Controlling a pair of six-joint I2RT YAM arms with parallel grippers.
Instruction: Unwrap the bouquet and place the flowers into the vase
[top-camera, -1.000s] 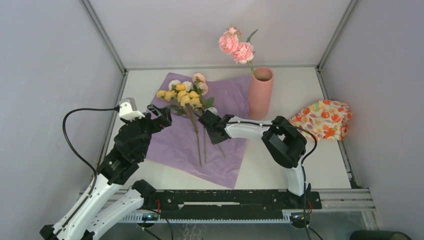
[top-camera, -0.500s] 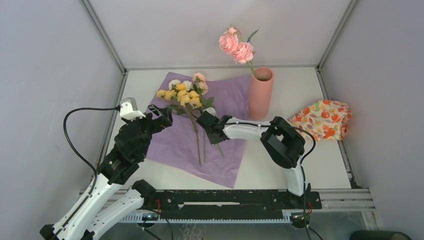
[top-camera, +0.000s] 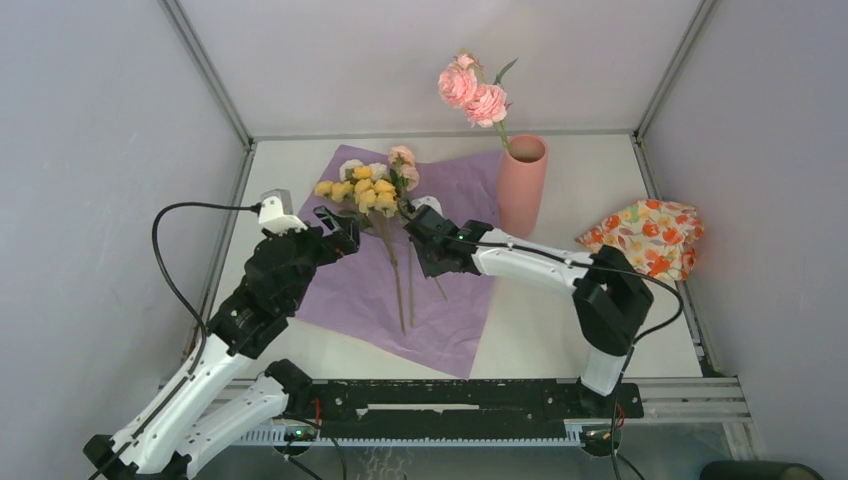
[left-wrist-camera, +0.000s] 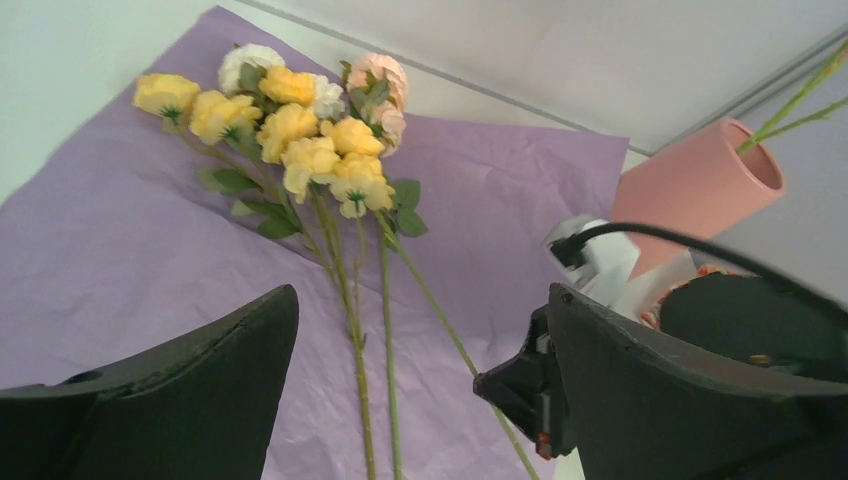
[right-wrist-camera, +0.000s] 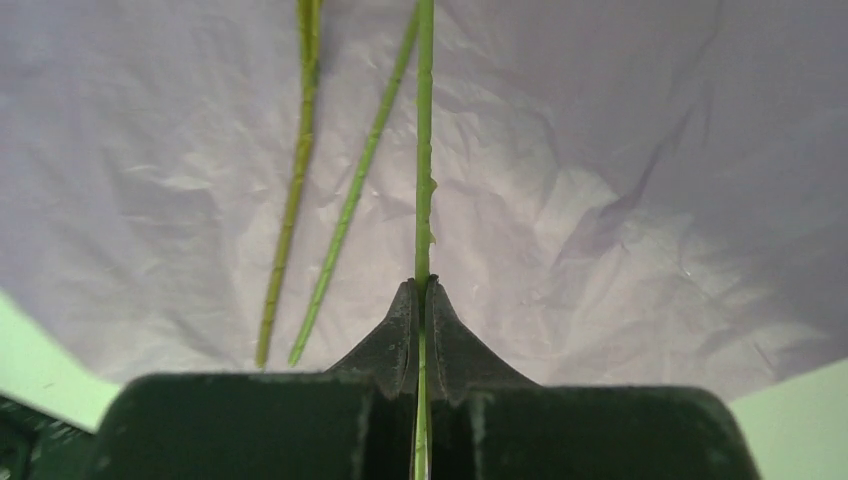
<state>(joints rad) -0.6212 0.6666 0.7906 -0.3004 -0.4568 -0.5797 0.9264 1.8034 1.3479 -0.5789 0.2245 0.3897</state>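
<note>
The flowers (top-camera: 370, 190) lie flat on an opened sheet of purple paper (top-camera: 440, 330) in the middle of the surface (top-camera: 600, 170). Their long axis runs from far to near. The yellow, white and peach heads point to the far wall and the thin green stems trail back toward my arm bases, fanning slightly apart at the near ends.

My right hand (right-wrist-camera: 420, 295) is pinched tight on one stem (right-wrist-camera: 424, 150), which runs straight out between its fingers. Two other stems lie loose on the paper just to its left. From the wrist camera I cannot see which head belongs to the gripped stem, and from above the hand covers the spot where it grips. That stem is lifted off the paper where the hand grips it.

My left hand (top-camera: 340, 225) hangs over the paper's left side with its fingers spread wide and nothing between them, near the heads but apart from them.

The vase (top-camera: 522, 190) stands upright at the paper's far right corner, with two pink roses (top-camera: 472, 92) rising from its mouth on thin stems. In the left wrist view my right arm cuts off its lower part.

An orange-flowered cloth bundle (top-camera: 645, 235) sits well to the right, against the side wall.
</note>
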